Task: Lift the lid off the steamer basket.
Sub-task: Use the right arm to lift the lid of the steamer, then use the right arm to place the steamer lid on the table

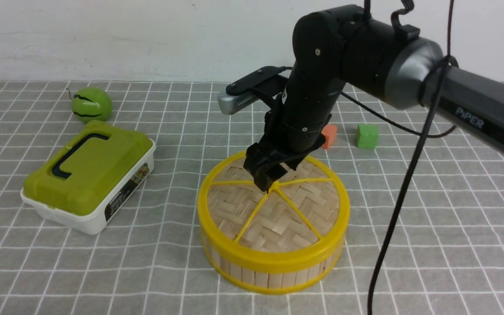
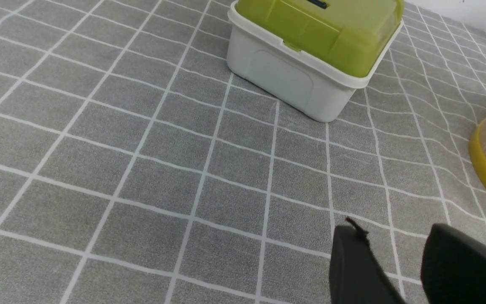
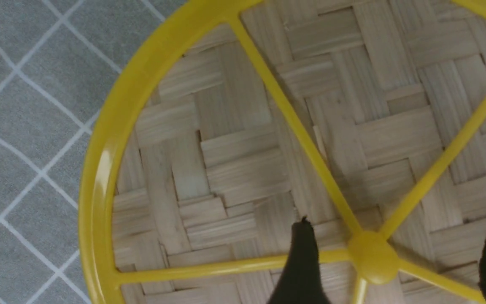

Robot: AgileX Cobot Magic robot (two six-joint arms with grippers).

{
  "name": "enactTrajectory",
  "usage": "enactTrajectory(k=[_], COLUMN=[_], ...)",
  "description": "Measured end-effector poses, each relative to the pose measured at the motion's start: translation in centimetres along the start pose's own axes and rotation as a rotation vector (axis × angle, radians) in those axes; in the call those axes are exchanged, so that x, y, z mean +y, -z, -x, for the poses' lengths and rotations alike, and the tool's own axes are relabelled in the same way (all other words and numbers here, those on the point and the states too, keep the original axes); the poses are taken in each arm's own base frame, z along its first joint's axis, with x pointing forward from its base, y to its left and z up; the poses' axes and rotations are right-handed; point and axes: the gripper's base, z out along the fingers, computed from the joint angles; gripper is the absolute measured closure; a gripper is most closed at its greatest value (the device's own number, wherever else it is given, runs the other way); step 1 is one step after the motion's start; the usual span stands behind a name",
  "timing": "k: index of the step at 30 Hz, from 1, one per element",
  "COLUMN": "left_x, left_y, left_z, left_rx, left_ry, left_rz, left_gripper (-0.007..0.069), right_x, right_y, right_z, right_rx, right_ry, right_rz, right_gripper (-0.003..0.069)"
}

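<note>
Right wrist view shows the right hand [image 3: 401,219] spread wide astride the knob [image 3: 371,257] of the lid [image 3: 234,169], seated on the basket [image 1: 274,273] near the front edge of the desk [image 1: 147,271].

lid [image 1: 278,218]: woven bamboo, seated flat | steamer basket [image 1: 269,275]: upright, covered

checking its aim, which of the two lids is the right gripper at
The woven bamboo lid with yellow spokes: the right gripper straddles its knob. The olive-green box lid lies apart.
</note>
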Motion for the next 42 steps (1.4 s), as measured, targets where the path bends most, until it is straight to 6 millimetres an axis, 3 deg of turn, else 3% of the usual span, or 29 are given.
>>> enactTrajectory(k=[8,14,20,23,28,32,35,38,39,40,41,42], left_x=[0.0,0.0,0.0,0.0,0.0,0.0,0.0,0.0,0.0,0.0,0.0,0.0], left_y=[0.0,0.0,0.0,0.0,0.0,0.0,0.0,0.0,0.0,0.0,0.0,0.0], left_z=[0.0,0.0,0.0,0.0,0.0,0.0,0.0,0.0,0.0,0.0,0.0,0.0], left_rx=[0.000,0.000,0.000,0.000,0.000,0.000,0.000,0.000,0.000,0.000,0.000,0.000], left_ry=[0.000,0.000,0.000,0.000,0.000,0.000,0.000,0.000,0.000,0.000,0.000,0.000], left_rz=[0.000,0.000,0.000,0.000,0.000,0.000,0.000,0.000,0.000,0.000,0.000,0.000], left_gripper=[0.0386,0.0386,0.0386,0.0386,0.0386,0.0386,0.0386,0.0386,0.0386,0.0386,0.0386,0.0386], right_x=[0.0,0.3,0.3,0.5,1.2,0.9,-0.2,-1.8,-3.1,-3.3,-4.7,-5.4], right_y=[-1.2,-1.2,-0.3,1.9,10.0,15.9,18.6,19.8,20.3,20.0,19.9,19.2], right_z=[0.0,0.2,0.2,0.4,0.6,-0.8,-2.5,-4.8,-6.6,-6.9,-9.3,-10.4], right_rx=[0.017,0.010,-0.001,-0.023,-0.185,-0.276,-0.305,-0.282,-0.259,-0.242,-0.194,-0.157], right_ry=[-0.004,-0.001,0.001,0.012,0.045,0.067,0.021,-0.044,-0.092,-0.100,-0.161,-0.192], right_rz=[0.010,0.012,0.008,0.000,-0.051,-0.172,-0.236,-0.272,-0.295,-0.295,-0.314,-0.318], right_gripper=[0.0311,0.0572,0.0578,0.0578,0.0578,0.0578,0.0578,0.0578,0.0578,0.0578,0.0578,0.0578])
